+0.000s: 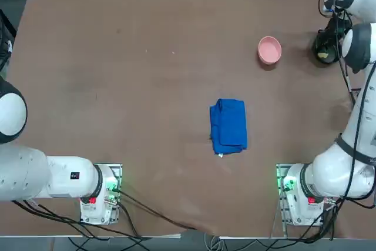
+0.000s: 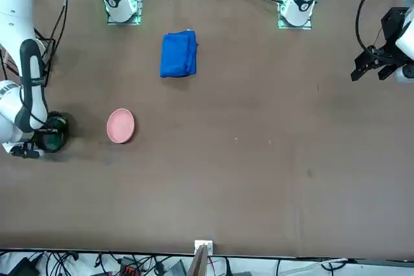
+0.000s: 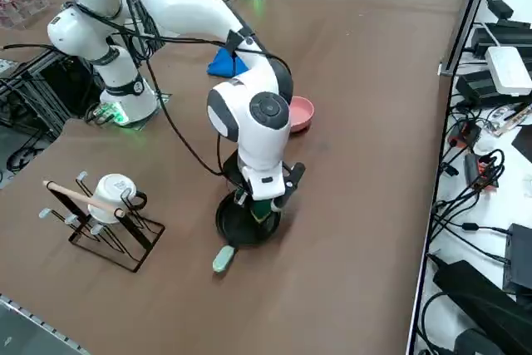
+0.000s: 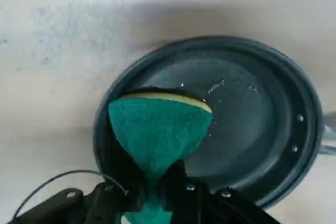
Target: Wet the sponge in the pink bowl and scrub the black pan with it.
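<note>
The right claw [image 4: 157, 198], clamped on the sponge [image 4: 157, 129], presses it into the wet black pan [image 4: 252, 124]; the pink bowl [image 1: 269, 50] sits apart.

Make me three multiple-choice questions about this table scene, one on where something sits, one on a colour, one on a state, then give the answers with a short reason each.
1. Where is the sponge?
A. in the pink bowl
B. over the black pan
C. on the blue cloth

2. What colour is the folded cloth mid-table?
A. blue
B. yellow
C. white

3. How is the right gripper?
A. open above the bowl
B. open beside the rack
C. shut on the sponge

Answers:
1 B: the wrist view shows the sponge at the black pan, while the pink bowl stands apart.
2 A: it is plainly blue from overhead.
3 C: the fingers pinch the sponge's green end.
</note>
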`<action>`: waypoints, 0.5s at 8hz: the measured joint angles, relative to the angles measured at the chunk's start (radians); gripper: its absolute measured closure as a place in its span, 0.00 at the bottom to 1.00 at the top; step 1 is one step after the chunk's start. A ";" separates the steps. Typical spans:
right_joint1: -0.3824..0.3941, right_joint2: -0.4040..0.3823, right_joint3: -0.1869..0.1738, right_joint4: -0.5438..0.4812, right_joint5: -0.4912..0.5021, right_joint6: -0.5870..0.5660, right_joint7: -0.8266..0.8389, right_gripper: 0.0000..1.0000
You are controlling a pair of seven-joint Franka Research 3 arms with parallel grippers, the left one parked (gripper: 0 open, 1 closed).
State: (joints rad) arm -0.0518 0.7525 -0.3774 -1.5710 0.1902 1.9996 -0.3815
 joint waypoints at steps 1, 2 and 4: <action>-0.006 0.000 -0.008 0.000 0.000 -0.009 -0.028 0.83; -0.021 0.000 -0.015 -0.001 0.000 -0.014 -0.060 0.83; -0.061 0.000 -0.019 -0.002 0.000 -0.019 -0.116 0.83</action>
State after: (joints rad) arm -0.1129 0.7527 -0.3966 -1.5726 0.1900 1.9808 -0.4970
